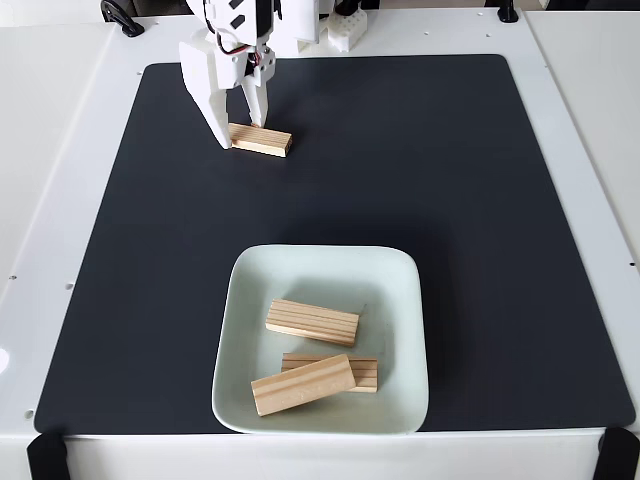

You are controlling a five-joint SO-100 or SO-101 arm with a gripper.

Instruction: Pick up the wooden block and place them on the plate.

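Note:
A wooden block (264, 141) lies flat on the black mat at the upper left. My white gripper (239, 128) reaches down over the block's left end, one finger on each side of it, jaws apart and open. The pale plate (396, 300) sits at the front centre of the mat. Three more wooden blocks rest in it: one (312, 321) near the middle, one (366, 366) in front of it, and one (302, 384) lying partly across that one at the front.
The black mat (420, 160) covers most of the white table. The arm's white base and a white part (346, 30) stand at the top edge. Black clamps sit at the table's front corners.

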